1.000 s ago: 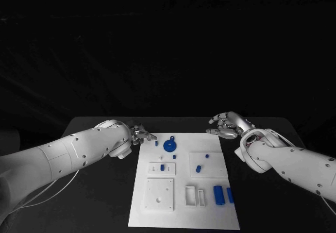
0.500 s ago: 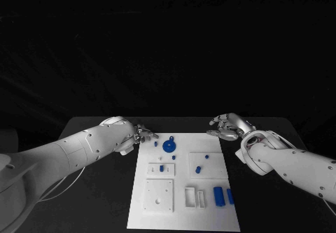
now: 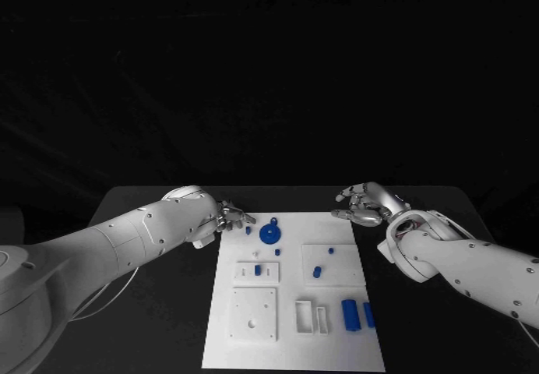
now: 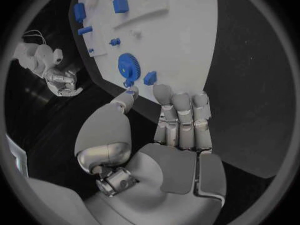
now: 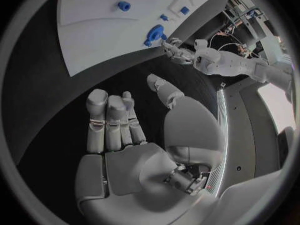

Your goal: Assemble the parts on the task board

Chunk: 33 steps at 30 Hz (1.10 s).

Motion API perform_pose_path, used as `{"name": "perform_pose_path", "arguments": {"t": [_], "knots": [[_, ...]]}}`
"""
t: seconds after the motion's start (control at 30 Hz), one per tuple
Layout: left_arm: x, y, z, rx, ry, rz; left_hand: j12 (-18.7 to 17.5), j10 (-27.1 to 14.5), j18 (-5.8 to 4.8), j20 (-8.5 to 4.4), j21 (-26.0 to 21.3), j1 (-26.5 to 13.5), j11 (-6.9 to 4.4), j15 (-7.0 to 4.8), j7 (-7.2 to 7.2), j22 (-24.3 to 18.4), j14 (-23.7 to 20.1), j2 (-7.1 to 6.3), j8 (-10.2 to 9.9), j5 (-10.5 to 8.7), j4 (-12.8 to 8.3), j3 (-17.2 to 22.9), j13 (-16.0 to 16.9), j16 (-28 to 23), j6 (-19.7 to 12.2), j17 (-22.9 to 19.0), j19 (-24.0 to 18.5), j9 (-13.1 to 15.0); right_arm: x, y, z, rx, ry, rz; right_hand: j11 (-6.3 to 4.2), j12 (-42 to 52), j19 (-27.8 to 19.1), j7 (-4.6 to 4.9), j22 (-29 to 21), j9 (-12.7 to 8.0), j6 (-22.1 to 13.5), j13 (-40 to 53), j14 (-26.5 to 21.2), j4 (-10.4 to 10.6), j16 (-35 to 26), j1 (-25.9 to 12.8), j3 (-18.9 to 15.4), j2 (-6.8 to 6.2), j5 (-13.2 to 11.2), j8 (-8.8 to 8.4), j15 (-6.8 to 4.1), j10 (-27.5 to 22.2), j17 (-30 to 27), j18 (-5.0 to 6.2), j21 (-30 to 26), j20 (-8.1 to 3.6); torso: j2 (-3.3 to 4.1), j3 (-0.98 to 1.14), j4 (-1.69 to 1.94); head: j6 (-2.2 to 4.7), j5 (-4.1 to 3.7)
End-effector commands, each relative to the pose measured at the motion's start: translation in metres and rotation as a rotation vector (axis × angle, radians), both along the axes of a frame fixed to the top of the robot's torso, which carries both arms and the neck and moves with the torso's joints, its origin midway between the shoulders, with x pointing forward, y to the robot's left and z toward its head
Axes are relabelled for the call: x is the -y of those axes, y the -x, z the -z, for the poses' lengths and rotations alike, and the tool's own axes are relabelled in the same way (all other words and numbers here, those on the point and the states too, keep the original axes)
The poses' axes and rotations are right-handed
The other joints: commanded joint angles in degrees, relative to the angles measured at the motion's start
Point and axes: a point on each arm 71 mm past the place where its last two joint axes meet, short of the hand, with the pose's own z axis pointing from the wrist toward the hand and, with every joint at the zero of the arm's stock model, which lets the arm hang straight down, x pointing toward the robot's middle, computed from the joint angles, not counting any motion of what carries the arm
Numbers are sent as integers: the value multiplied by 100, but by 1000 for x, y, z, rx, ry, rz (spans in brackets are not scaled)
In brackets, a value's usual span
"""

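Our left hand (image 3: 228, 216) hovers open just beside the blue gear (image 3: 271, 232); our right hand (image 3: 365, 206) waits open, empty.

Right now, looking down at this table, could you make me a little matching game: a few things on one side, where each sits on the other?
Things:
1. blue gear
2. two blue cylinders
3. left robot hand
4. right robot hand

Places:
A. off the task board's far right corner, holding nothing
B. on the board's far part, toward its left side
C. at the board's far left corner, fingertips beside the gear
D. near the board's right edge, on its near part

Pairs: 1-B, 2-D, 3-C, 4-A
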Motion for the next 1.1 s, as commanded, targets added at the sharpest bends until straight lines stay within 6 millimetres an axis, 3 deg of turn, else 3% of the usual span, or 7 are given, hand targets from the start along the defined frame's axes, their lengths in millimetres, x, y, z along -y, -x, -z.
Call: {"name": "perform_pose_path", "arguments": {"t": [0.03, 0.13, 0.23, 0.47, 1.0, 1.1], "knots": [[7, 4, 8, -55, -14, 54, 19, -11, -42, -694, -7, 59, 39, 32, -4, 11, -16, 93, 23, -11, -22, -16, 8, 37, 2, 3, -41, -7, -2, 0, 0, 0, 2, -12, -10, 32, -2, 69, 72, -5, -16, -6, -9, 9, -19, -55, -24, -5, 40, 20, -10, -29, -8, 484, -39, -45, -6, -1, 8, -21, -6], [8, 5, 8, -64, -15, 63, 22, -9, -41, -692, -4, 90, 37, 31, -6, 16, -18, 115, 33, -10, -45, -24, 9, 41, 16, 4, -44, -2, -2, 0, 0, 0, 1, -13, -10, 32, -2, 69, 72, -5, -16, -6, -9, 10, -19, -55, -24, -4, 40, 20, -10, -28, -8, 484, -39, -46, -9, -2, 9, -27, -4], [8, 5, 8, -66, -14, 68, 35, -4, -47, -681, 15, 260, 31, 27, -13, 46, -32, 286, 65, -1, -228, -124, 14, 63, 57, 7, -69, 5, -2, 0, 0, 0, 2, -12, -10, 33, -2, 69, 72, -5, -16, -7, -9, 11, -18, -57, -25, -4, 42, 20, -10, -28, -8, 484, -39, -46, -8, -4, 8, -33, -5], [11, 6, 8, -65, -8, 82, 46, 46, -48, -682, 22, 482, 8, 10, -41, 70, -19, 510, 130, 4, -557, -277, 3, 102, 192, -2, -72, -9, -2, 0, 0, -1, 2, -12, -10, 34, -1, 69, 73, -5, -15, -9, -7, 14, -18, -59, -27, -3, 47, 21, -10, -28, -8, 484, -39, -46, -7, -5, 2, -35, -4], [11, 6, 8, -65, -1, 79, 39, 83, -50, -691, 15, 517, -11, -7, -58, 73, 1, 692, 136, 7, -686, -332, -17, 123, 262, -18, -45, -58, -3, -1, 0, -1, 2, -12, -10, 37, 1, 68, 74, -5, -14, -12, -6, 16, -17, -60, -29, -2, 53, 22, -10, -27, -8, 484, -40, -47, -2, -4, 4, -34, -27], [11, 5, 8, -62, 7, 75, 32, 80, -54, -689, 10, 530, -11, -8, -61, 74, -4, 826, 139, 8, -710, -326, -24, 122, 279, -25, -47, -69, -3, -1, 0, -2, 2, -13, -10, 37, 1, 68, 74, -6, -14, -12, -5, 16, -17, -60, -29, -2, 54, 22, -10, -27, -8, 484, -40, -47, -5, -4, 4, -36, -25]]}}
